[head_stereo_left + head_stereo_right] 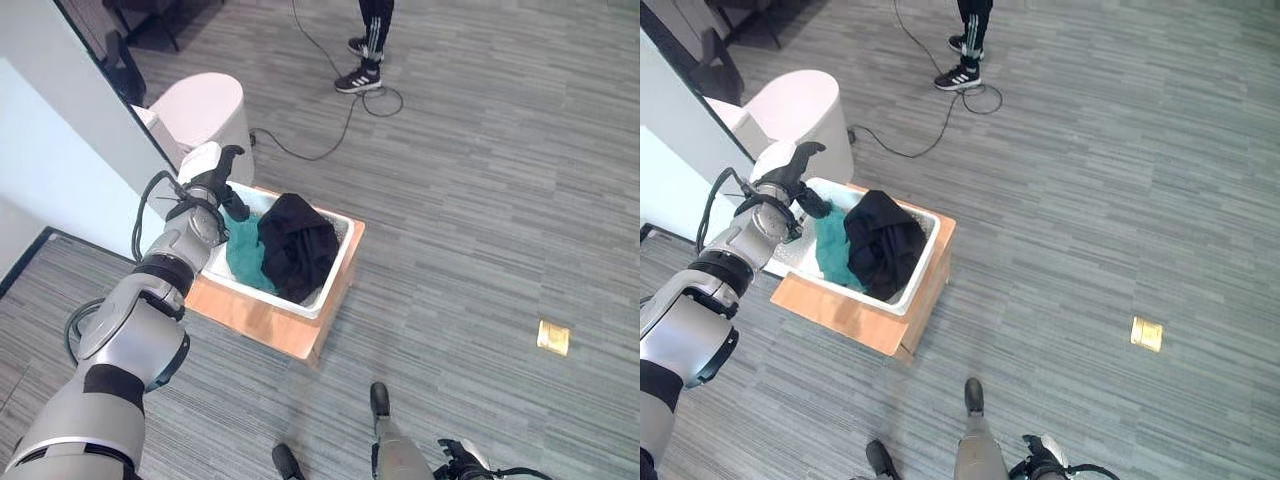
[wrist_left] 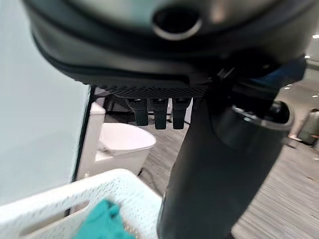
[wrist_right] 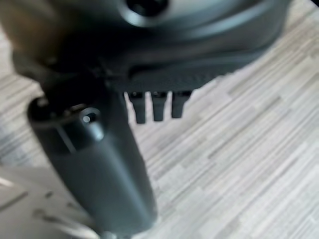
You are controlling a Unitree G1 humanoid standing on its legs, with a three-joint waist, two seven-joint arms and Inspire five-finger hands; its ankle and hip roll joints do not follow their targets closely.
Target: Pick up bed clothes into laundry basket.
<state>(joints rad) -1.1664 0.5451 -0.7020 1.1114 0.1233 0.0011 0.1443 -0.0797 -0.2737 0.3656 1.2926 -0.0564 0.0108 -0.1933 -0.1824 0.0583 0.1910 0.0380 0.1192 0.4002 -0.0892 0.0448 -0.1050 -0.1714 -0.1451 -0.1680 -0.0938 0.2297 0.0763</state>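
A white perforated laundry basket [image 1: 335, 268] stands on a low wooden platform [image 1: 262, 318]. Inside it a black garment [image 1: 296, 246] lies heaped, partly over a teal cloth [image 1: 243, 255]. My left hand [image 1: 212, 178] hovers over the basket's far left corner, fingers relaxed and open, holding nothing. In the left wrist view the basket rim [image 2: 50, 204] and the teal cloth [image 2: 102, 222] show past the thumb. My right hand [image 3: 174, 50] hangs open above bare floor, its fingers [image 3: 157, 107] straight.
A white rounded seat [image 1: 203, 105] stands just beyond the basket, against a pale wall [image 1: 60, 150] on the left. A person's legs in black shoes [image 1: 362, 70] stand at the far side beside a floor cable [image 1: 330, 145]. A small brass floor plate [image 1: 552, 337] lies to the right.
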